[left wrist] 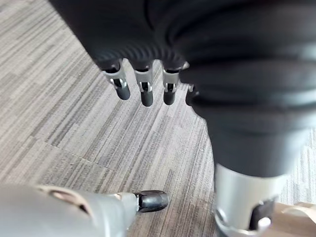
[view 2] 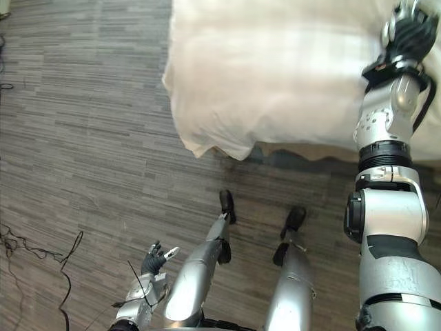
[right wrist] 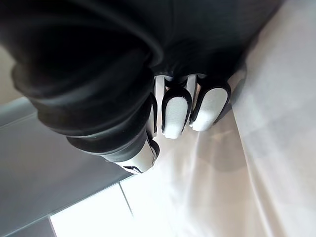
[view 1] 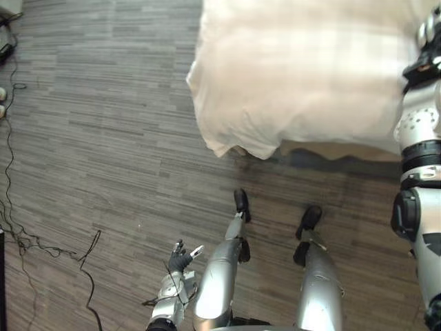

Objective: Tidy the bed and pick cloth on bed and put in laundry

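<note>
A bed under a cream duvet [view 1: 303,76] fills the upper right, and its near corner [view 1: 234,148] hangs toward the floor. No separate garment can be made out on it. My right hand [view 2: 410,34] is raised over the duvet's right part. In the right wrist view its fingers [right wrist: 175,111] are curled in toward the palm, with white bedding [right wrist: 266,148] just past them and nothing seen between them. My left hand [view 1: 180,261] hangs low at the lower left, away from the bed. Its fingers [left wrist: 145,91] are straight above bare floor.
Grey wood-look floor [view 1: 103,138] stretches left of and in front of the bed. Loose black cables [view 1: 21,241] lie along the far left edge. A pale object [view 1: 8,7] sits in the top left corner. The bed base [view 1: 344,152] shows below the duvet's hem.
</note>
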You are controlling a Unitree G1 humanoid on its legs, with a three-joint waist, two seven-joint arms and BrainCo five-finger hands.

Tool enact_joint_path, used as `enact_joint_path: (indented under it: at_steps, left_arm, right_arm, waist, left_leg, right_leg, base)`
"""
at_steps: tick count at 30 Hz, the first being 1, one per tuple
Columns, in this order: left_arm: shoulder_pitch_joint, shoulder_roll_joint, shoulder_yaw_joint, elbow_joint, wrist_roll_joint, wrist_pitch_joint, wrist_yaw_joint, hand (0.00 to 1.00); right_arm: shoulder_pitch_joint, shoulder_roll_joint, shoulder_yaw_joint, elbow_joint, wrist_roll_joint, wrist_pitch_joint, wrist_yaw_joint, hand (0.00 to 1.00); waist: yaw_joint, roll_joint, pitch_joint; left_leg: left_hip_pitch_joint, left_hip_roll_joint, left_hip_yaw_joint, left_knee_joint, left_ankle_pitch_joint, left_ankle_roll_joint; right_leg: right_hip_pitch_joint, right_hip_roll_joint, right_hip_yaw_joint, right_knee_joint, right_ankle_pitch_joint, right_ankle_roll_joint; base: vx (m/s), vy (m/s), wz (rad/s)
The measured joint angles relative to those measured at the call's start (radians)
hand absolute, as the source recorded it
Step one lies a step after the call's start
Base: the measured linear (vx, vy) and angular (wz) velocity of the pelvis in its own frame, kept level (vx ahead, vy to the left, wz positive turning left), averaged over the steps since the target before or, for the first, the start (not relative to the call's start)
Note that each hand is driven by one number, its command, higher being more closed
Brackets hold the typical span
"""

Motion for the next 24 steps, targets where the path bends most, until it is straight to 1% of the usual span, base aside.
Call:
enact_joint_path:
  at_steps: [1, 2, 3, 4, 5, 6, 7, 8, 9, 10, 11, 12, 13, 14, 15, 16, 17, 19, 20, 21, 22, 23, 24]
  left_arm:
    - [-0.003, -0.007, 0.016, -0.01, 0.0, -0.006, 0.001, 0.0]
    - [-0.003, -0.011, 0.041, -0.012, 0.0, -0.005, 0.002, 0.0]
    - [-0.002, -0.012, 0.054, -0.007, 0.0, -0.004, 0.002, 0.0]
    - [-0.002, -0.014, 0.08, 0.01, 0.001, -0.002, 0.003, 0.0]
    - [-0.001, -0.017, 0.102, 0.021, 0.002, 0.004, 0.003, 0.0]
    - [-0.002, -0.018, 0.114, 0.028, 0.003, 0.007, 0.003, 0.0]
    - [-0.001, -0.018, 0.149, 0.043, 0.004, 0.01, 0.004, 0.0]
    - [-0.002, -0.017, 0.164, 0.049, 0.005, 0.015, 0.004, 0.0]
    - [-0.001, -0.017, 0.183, 0.058, 0.005, 0.016, 0.004, 0.0]
    - [-0.001, -0.018, 0.209, 0.063, 0.008, 0.02, 0.005, 0.0]
    - [-0.004, -0.018, 0.242, 0.081, 0.028, 0.028, 0.004, 0.0]
    - [-0.003, -0.027, 0.285, 0.101, 0.041, 0.044, 0.005, 0.0]
    - [0.0, -0.027, 0.302, 0.105, 0.046, 0.05, 0.005, 0.0]
    - [0.008, -0.026, 0.328, 0.106, 0.053, 0.058, 0.005, 0.0]
    - [0.01, -0.028, 0.34, 0.107, 0.065, 0.06, 0.005, 0.0]
    - [0.012, -0.024, 0.345, 0.117, 0.08, 0.061, 0.005, 0.0]
    - [0.014, -0.022, 0.35, 0.12, 0.086, 0.061, 0.005, 0.0]
    - [0.021, -0.007, 0.355, 0.134, 0.121, 0.066, 0.006, 0.0]
    - [0.024, -0.004, 0.354, 0.139, 0.138, 0.074, 0.006, 0.0]
    - [0.028, -0.003, 0.353, 0.142, 0.184, 0.083, 0.005, 0.0]
    - [0.03, 0.003, 0.347, 0.168, 0.263, 0.089, 0.0, 0.0]
    - [0.029, 0.011, 0.332, 0.192, 0.362, 0.101, -0.02, 0.0]
    - [0.033, 0.018, 0.315, 0.208, 0.417, 0.105, -0.038, 0.0]
  right_arm:
    - [0.07, 0.047, -0.059, -0.058, -0.006, -0.006, 0.0, 1.0]
    - [0.152, 0.11, -0.126, -0.108, -0.006, -0.02, 0.0, 1.0]
    - [0.194, 0.146, -0.16, -0.129, -0.006, -0.024, 0.0, 1.0]
    - [0.291, 0.221, -0.247, -0.171, -0.006, -0.027, 0.002, 1.0]
    - [0.391, 0.298, -0.34, -0.191, -0.005, -0.027, 0.002, 1.0]
    - [0.442, 0.333, -0.383, -0.196, -0.005, -0.025, 0.002, 1.0]
    - [0.57, 0.432, -0.503, -0.196, -0.005, 0.0, -0.014, 1.0]
    - [0.626, 0.465, -0.546, -0.177, -0.004, 0.02, -0.032, 1.0]
    - [0.718, 0.513, -0.6, -0.13, -0.001, 0.05, -0.057, 1.0]
    - [0.814, 0.553, -0.647, -0.082, -0.001, 0.076, -0.079, 1.0]
    - [0.925, 0.615, -0.687, -0.048, -0.012, 0.1, -0.103, 1.0]
    - [1.061, 0.681, -0.723, -0.045, -0.028, 0.123, -0.122, 0.0]
    - [1.108, 0.698, -0.733, -0.045, -0.04, 0.13, -0.124, 0.0]
    - [1.207, 0.713, -0.727, -0.038, -0.079, 0.146, -0.128, 0.0]
    - [1.259, 0.713, -0.727, -0.039, -0.106, 0.159, -0.132, 0.0]
    - [1.322, 0.714, -0.716, -0.043, -0.154, 0.159, -0.138, 0.0]
    - [1.339, 0.714, -0.696, -0.045, -0.177, 0.159, -0.138, 0.0]
    - [1.364, 0.712, -0.604, -0.055, -0.229, 0.164, -0.134, 0.0]
    - [1.359, 0.712, -0.574, -0.06, -0.241, 0.168, -0.126, 0.0]
    - [1.352, 0.713, -0.548, -0.065, -0.259, 0.174, -0.116, 0.0]
    - [1.341, 0.714, -0.509, -0.071, -0.276, 0.18, -0.108, 0.0]
    - [1.326, 0.711, -0.468, -0.075, -0.304, 0.193, -0.091, 0.0]
    - [1.318, 0.709, -0.442, -0.082, -0.311, 0.201, -0.08, 0.0]
  waist:
    - [-0.004, -0.023, -0.002]
    - [-0.016, -0.056, -0.008]
    - [-0.023, -0.073, -0.015]
    - [-0.027, -0.114, -0.035]
    - [-0.028, -0.153, -0.053]
    - [-0.029, -0.173, -0.063]
    - [-0.031, -0.222, -0.091]
    - [-0.032, -0.241, -0.103]
    - [-0.036, -0.265, -0.119]
    - [-0.045, -0.282, -0.13]
    - [-0.06, -0.29, -0.136]
    - [-0.085, -0.288, -0.141]
    - [-0.097, -0.286, -0.146]
    - [-0.114, -0.281, -0.169]
    - [-0.118, -0.276, -0.189]
    - [-0.126, -0.269, -0.235]
    - [-0.131, -0.268, -0.255]
    - [-0.131, -0.262, -0.323]
    - [-0.132, -0.258, -0.34]
    - [-0.131, -0.252, -0.355]
    - [-0.131, -0.242, -0.373]
    - [-0.13, -0.231, -0.389]
    - [-0.13, -0.222, -0.395]
  left_leg:
    - [0.011, -0.001, 0.015, 0.0, -0.006, 0.0]
    - [0.025, 0.0, 0.021, 0.0, -0.011, 0.007]
    - [0.032, -0.001, 0.022, 0.0, -0.013, 0.008]
    - [0.052, -0.001, 0.032, 0.001, -0.017, 0.01]
    - [0.085, 0.0, 0.04, 0.001, -0.028, 0.023]
    - [0.102, -0.001, 0.043, 0.001, -0.034, 0.021]
    - [0.15, -0.002, 0.052, 0.001, -0.056, 0.021]
    - [0.166, -0.003, 0.056, 0.001, -0.065, 0.02]
    - [0.186, -0.004, 0.064, 0.001, -0.08, 0.018]
    - [0.205, -0.005, 0.074, 0.0, -0.091, 0.016]
    - [0.23, -0.006, 0.088, -0.001, -0.106, 0.013]
    - [0.267, -0.009, 0.105, -0.001, -0.112, 0.014]
    - [0.283, -0.009, 0.112, -0.001, -0.116, 0.014]
    - [0.314, -0.01, 0.129, -0.002, -0.128, 0.009]
    - [0.334, -0.009, 0.142, -0.002, -0.136, 0.007]
    - [0.366, -0.005, 0.159, -0.007, -0.149, -0.006]
    - [0.378, -0.001, 0.163, -0.007, -0.153, -0.007]
    - [0.427, 0.017, 0.19, -0.007, -0.167, -0.022]
    - [0.44, 0.023, 0.196, -0.007, -0.17, -0.025]
    - [0.454, 0.028, 0.203, -0.007, -0.173, -0.029]
    - [0.472, 0.035, 0.213, -0.007, -0.177, -0.034]
    - [0.492, 0.042, 0.232, -0.007, -0.182, -0.041]
    - [0.502, 0.046, 0.242, -0.008, -0.184, -0.044]
  right_leg:
    - [0.004, -0.004, 0.003, 0.011, -0.009, -0.001]
    - [0.018, -0.003, 0.003, 0.012, -0.015, 0.0]
    - [0.026, -0.004, 0.002, 0.011, -0.018, 0.002]
    - [0.047, -0.004, 0.002, 0.006, -0.022, 0.005]
    - [0.084, -0.002, 0.001, -0.003, -0.027, 0.009]
    - [0.104, -0.001, 0.0, -0.012, -0.029, 0.01]
    - [0.158, 0.0, 0.001, -0.031, -0.035, 0.017]
    - [0.175, 0.0, 0.002, -0.036, -0.038, 0.022]
    - [0.195, 0.0, 0.004, -0.043, -0.042, 0.025]
    - [0.216, 0.0, 0.007, -0.053, -0.043, 0.027]
    - [0.24, 0.002, 0.018, -0.067, -0.042, 0.029]
    - [0.278, 0.003, 0.028, -0.089, -0.037, 0.034]
    - [0.292, 0.003, 0.03, -0.095, -0.037, 0.035]
    - [0.32, 0.005, 0.04, -0.111, -0.034, 0.039]
    - [0.336, 0.009, 0.052, -0.123, -0.033, 0.041]
    - [0.367, 0.017, 0.064, -0.144, -0.031, 0.042]
    - [0.381, 0.022, 0.066, -0.155, -0.03, 0.042]
    - [0.425, 0.044, 0.082, -0.183, -0.029, 0.04]
    - [0.439, 0.051, 0.085, -0.193, -0.028, 0.038]
    - [0.452, 0.058, 0.09, -0.199, -0.027, 0.036]
    - [0.466, 0.067, 0.101, -0.209, -0.025, 0.034]
    - [0.479, 0.077, 0.116, -0.222, -0.021, 0.028]
    - [0.485, 0.085, 0.126, -0.23, -0.018, 0.024]
  base:
    - [0.09, -0.033, -0.01]
    - [0.09, -0.03, -0.01]
    - [0.1, -0.034, -0.01]
    - [0.13, -0.035, -0.01]
    - [0.13, -0.035, -0.03]
    - [0.17, -0.042, -0.06]
    - [0.15, -0.032, -0.07]
    - [0.18, -0.03, -0.11]
    - [0.13, -0.011, -0.13]
    - [0.16, -0.006, -0.22]
    - [0.17, 0.002, -0.35]
    - [0.17, 0.002, -0.36]
    - [0.17, 0.003, -0.41]
    - [0.13, 0.002, -0.36]
    - [0.17, 0.0, -0.48]
    - [0.13, -0.008, -0.36]
    - [0.15, -0.022, -0.34]
    - [0.1, -0.037, -0.33]
    - [0.09, -0.051, -0.3]
    - [0.08, -0.05, -0.25]
    - [0.08, -0.054, -0.36]
    - [0.05, -0.036, -0.4]
    - [0.02, -0.035, -0.5]
